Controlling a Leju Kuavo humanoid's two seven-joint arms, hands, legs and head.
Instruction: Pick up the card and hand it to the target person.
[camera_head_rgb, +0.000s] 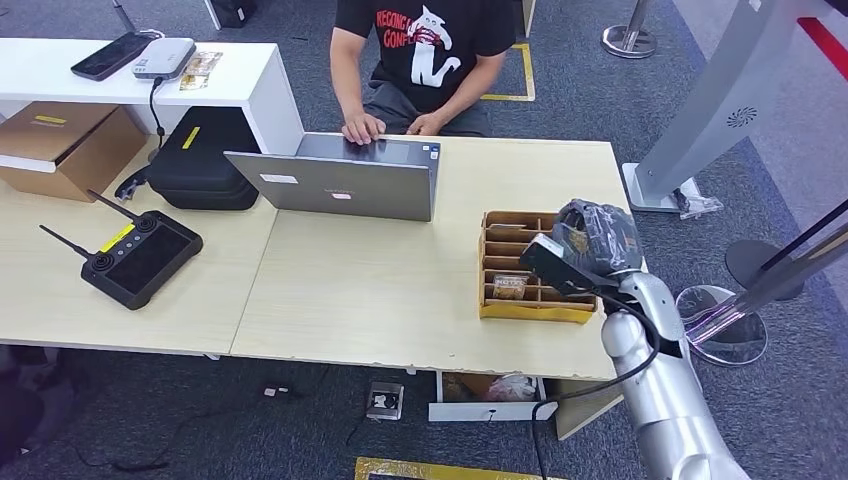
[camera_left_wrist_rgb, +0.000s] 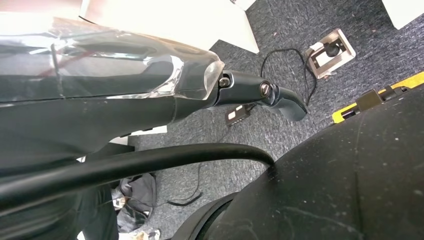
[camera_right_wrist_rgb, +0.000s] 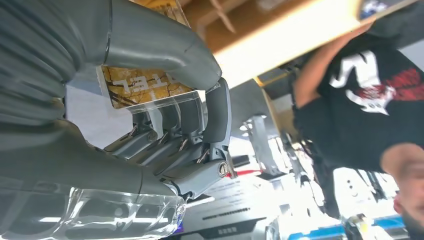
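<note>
My right hand (camera_head_rgb: 592, 240) hovers over the right side of a divided cardboard tray (camera_head_rgb: 530, 311) on the table's right end. In the right wrist view the thumb (camera_right_wrist_rgb: 160, 47) and the fingers (camera_right_wrist_rgb: 180, 145) pinch a gold patterned card (camera_right_wrist_rgb: 145, 85) with white letters. Another small card (camera_head_rgb: 510, 286) lies in a tray compartment. The person (camera_head_rgb: 425, 50) in a black printed T-shirt sits across the table, both hands on a laptop (camera_head_rgb: 350, 180), and the same shirt (camera_right_wrist_rgb: 370, 95) appears beyond my right hand. My left hand (camera_left_wrist_rgb: 260, 92) hangs by my side over the floor, a finger stretched out, holding nothing.
A black remote controller (camera_head_rgb: 140, 258) with antennas lies on the left table. Behind it are a black case (camera_head_rgb: 200, 160), a cardboard box (camera_head_rgb: 60, 145) and a white shelf (camera_head_rgb: 240, 80) with a phone (camera_head_rgb: 110, 55). A grey stand (camera_head_rgb: 700, 130) rises at the right.
</note>
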